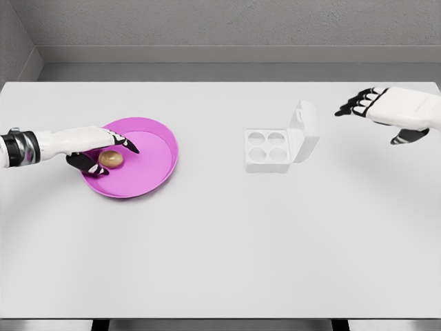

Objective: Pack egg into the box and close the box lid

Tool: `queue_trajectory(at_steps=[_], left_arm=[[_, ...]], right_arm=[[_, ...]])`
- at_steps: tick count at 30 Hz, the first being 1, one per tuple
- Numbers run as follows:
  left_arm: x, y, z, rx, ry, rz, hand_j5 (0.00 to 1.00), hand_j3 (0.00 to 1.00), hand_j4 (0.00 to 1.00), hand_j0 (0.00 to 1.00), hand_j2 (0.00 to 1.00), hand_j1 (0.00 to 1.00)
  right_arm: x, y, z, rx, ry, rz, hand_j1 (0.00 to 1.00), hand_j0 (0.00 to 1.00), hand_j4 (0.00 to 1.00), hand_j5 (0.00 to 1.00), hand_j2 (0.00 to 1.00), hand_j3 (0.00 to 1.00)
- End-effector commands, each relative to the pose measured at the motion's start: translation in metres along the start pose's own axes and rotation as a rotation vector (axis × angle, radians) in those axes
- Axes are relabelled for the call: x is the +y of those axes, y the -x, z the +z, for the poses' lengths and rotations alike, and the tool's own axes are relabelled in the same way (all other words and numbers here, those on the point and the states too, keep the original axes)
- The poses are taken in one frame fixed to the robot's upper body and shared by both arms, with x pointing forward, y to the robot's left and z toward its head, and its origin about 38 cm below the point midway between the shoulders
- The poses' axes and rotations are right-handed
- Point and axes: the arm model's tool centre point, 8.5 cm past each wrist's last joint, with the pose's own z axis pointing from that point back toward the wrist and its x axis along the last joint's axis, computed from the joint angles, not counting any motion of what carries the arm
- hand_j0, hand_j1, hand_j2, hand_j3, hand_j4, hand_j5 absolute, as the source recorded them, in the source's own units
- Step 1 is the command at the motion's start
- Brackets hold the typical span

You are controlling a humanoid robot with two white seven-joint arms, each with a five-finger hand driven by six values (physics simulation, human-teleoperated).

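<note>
A brown egg [111,159] lies in a pink plate [157,160] on the left of the table. My left hand [103,153] reaches into the plate with its fingers curved around the egg, thumb below it and fingers above; whether they press on it I cannot tell. A white egg box [267,150] with round cups sits right of centre, its lid [304,131] standing open on the right side. My right hand [375,109] hovers at the far right, beyond the lid, fingers spread and holding nothing.
The white table [220,248] spans the view, with a grey wall behind. Its front edge runs along the bottom of the picture.
</note>
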Motion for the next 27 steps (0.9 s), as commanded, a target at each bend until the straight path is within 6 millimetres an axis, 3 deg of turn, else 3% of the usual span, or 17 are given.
queue_trajectory(at_steps=[1, 9, 19, 27], left_arm=[[0.001, 0.000, 0.001, -0.001, -0.005, 0.003, 0.76, 0.76, 0.76, 0.76, 0.76, 0.76], [0.001, -0.001, 0.002, -0.003, -0.004, -0.002, 0.76, 0.76, 0.76, 0.76, 0.76, 0.76], [-0.002, 0.002, 0.002, 0.013, 0.010, -0.008, 0.76, 0.76, 0.76, 0.76, 0.76, 0.76], [-0.003, 0.001, 0.002, 0.012, 0.013, -0.009, 0.70, 0.70, 0.70, 0.70, 0.70, 0.70]], right_arm=[[0.007, -0.002, -0.004, -0.009, -0.022, -0.008, 1.00, 1.00, 1.00, 1.00, 1.00, 1.00], [0.021, 0.003, -0.007, 0.011, -0.068, -0.017, 1.00, 1.00, 1.00, 1.00, 1.00, 1.00], [0.020, 0.002, -0.008, 0.005, -0.066, -0.013, 1.00, 1.00, 1.00, 1.00, 1.00, 1.00], [0.019, 0.001, -0.008, 0.005, -0.064, -0.011, 1.00, 1.00, 1.00, 1.00, 1.00, 1.00]])
